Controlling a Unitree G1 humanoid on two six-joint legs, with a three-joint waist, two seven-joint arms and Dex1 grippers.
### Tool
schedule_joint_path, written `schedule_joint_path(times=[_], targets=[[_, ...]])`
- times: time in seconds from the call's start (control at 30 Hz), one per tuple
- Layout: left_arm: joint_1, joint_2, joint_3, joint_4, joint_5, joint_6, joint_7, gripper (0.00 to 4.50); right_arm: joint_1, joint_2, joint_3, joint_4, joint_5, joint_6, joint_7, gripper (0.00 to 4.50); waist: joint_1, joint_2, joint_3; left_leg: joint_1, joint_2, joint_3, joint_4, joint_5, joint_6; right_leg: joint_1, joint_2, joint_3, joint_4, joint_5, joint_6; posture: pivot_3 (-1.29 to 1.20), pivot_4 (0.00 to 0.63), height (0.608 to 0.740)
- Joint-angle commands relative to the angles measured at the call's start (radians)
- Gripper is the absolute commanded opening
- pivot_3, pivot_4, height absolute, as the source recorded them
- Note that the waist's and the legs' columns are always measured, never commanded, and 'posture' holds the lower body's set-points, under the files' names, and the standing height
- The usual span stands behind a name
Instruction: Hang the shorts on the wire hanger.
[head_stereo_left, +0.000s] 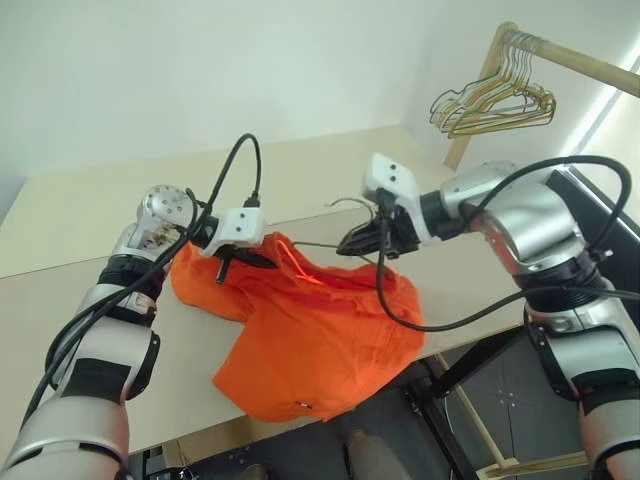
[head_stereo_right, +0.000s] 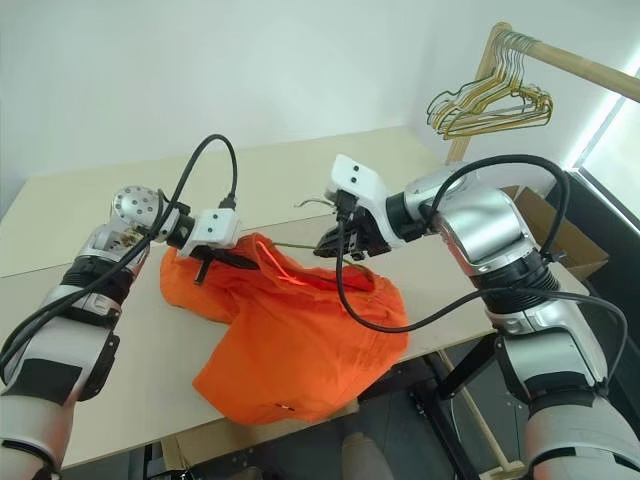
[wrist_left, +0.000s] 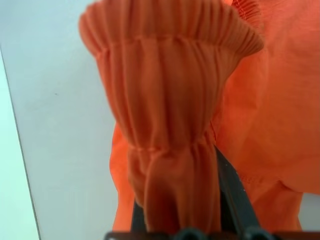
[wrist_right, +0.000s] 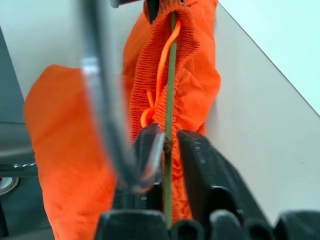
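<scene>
Here the shorts (head_stereo_left: 300, 335) lie bunched on the pale table (head_stereo_left: 80, 300), their lower part drooping over the table's near edge, while the gathered waistband end is lifted between the two grippers. The wire hanger (wrist_right: 170, 95) runs as a thin dark wire through the waistband opening; in the head views a stretch of it shows between the two grippers above the cloth.

The left gripper (head_stereo_left: 232, 262) has its jaws closed tight on a gathered fold of the waistband: in the left wrist view the orange fabric is pinched between the two black fingers (wrist_left: 235, 195) and fans out beyond them.

The right gripper (wrist_right: 167, 142) has its jaws a little apart, a narrow gap between the fingers, with the hanger wire passing through that gap. Whether the fingers press on the wire I cannot tell. Orange cloth hangs just behind them.

Beyond the right arm, a bunch of gold-coloured hangers (head_stereo_left: 495, 100) hangs from a wooden rail (head_stereo_left: 570, 58).
</scene>
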Motion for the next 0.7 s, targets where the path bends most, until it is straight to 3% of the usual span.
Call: schedule_joint_path(times=[0.03, 0.2, 0.27, 0.43, 0.7], targets=[[-0.018, 0.004, 0.043, -0.032, -0.016, 0.03, -0.001, 0.0, -0.022, -0.044, -0.064, -0.043, 0.003, 0.007, -0.012, 2.29, 0.0, 0.0, 0.0, 0.0, 0.0, 0.0, 0.0, 0.0, 0.0, 0.0, 0.0, 0.0, 0.0, 0.0, 0.0, -0.27, 0.0, 0.74], [-0.008, 0.014, 0.058, -0.036, -0.022, 0.054, -0.004, 0.0, 0.049, -0.182, -0.212, -0.184, 0.081, 0.072, -0.007, 4.06, 0.008, 0.0, 0.0, -0.001, 0.0, -0.001, 0.0, 0.0, 0.0, 0.0, -0.001, -0.001, -0.001, 0.0, 0.0, -0.27, 0.0, 0.74], [-0.007, 0.014, 0.064, -0.037, -0.022, 0.063, -0.004, 0.0, 0.119, -0.246, -0.261, -0.26, 0.111, 0.094, -0.006, 4.47, 0.01, 0.0, 0.0, -0.002, 0.0, -0.001, 0.0, 0.0, 0.0, 0.0, -0.001, -0.001, -0.002, 0.0, 0.0, -0.27, 0.0, 0.74], [-0.009, 0.014, 0.075, -0.044, -0.023, 0.076, -0.011, 0.0, 0.339, -0.393, -0.263, -0.426, 0.078, 0.092, -0.057, 4.47, 0.007, 0.0, 0.0, 0.0, 0.001, -0.001, 0.0, 0.0, 0.0, 0.001, -0.001, -0.001, -0.001, 0.0, 0.0, -0.27, 0.0, 0.74], [-0.018, 0.01, 0.081, -0.037, -0.021, 0.072, -0.02, 0.0, 0.338, -0.277, -0.102, -0.299, -0.027, 0.063, -0.177, 4.47, -0.011, 0.0, 0.0, 0.003, 0.0, 0.001, -0.001, 0.0, 0.001, 0.002, 0.0, 0.002, -0.002, 0.0, 0.0, -0.28, 0.0, 0.74]])
